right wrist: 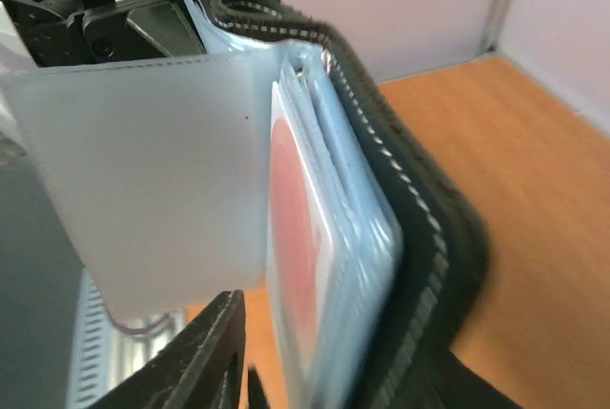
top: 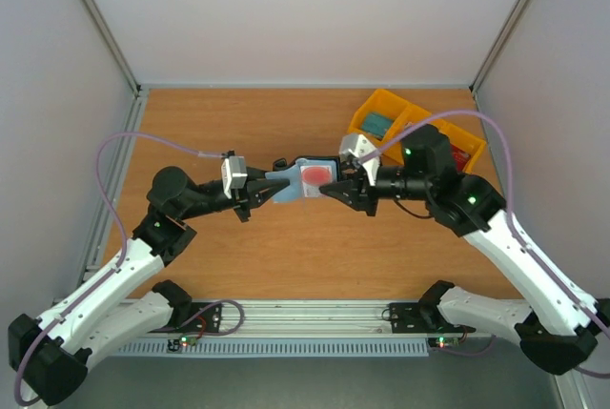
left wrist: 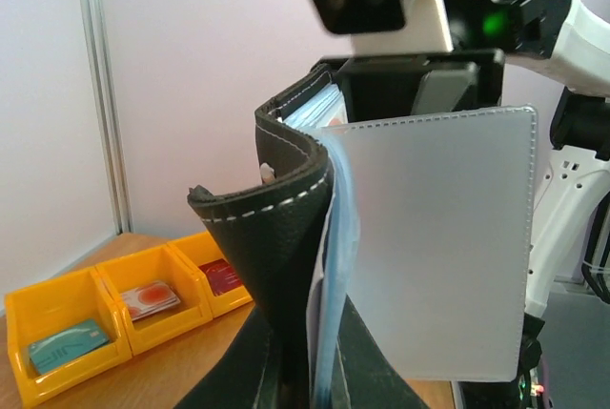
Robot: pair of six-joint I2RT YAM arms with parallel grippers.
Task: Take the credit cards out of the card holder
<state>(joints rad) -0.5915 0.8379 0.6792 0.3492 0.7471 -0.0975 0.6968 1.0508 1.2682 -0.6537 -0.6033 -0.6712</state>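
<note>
The card holder (top: 291,183) hangs above the table (top: 286,256), the left gripper (top: 270,190) pinched tight on its floppy leather cover; the right gripper (top: 331,189) straddles the opposite edge, whether gripping I cannot tell. The red credit card (right wrist: 291,237) looks stiff and slick inside limp clear sleeves (right wrist: 152,161), best nipped by its exposed edge. Each compartment of the yellow tray (left wrist: 81,373) holds one card (left wrist: 67,344).

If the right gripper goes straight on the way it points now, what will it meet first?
Probably the card holder, held by the left gripper: the right gripper points at its open edge, where the red card sits. The exact layer is unclear.
</note>
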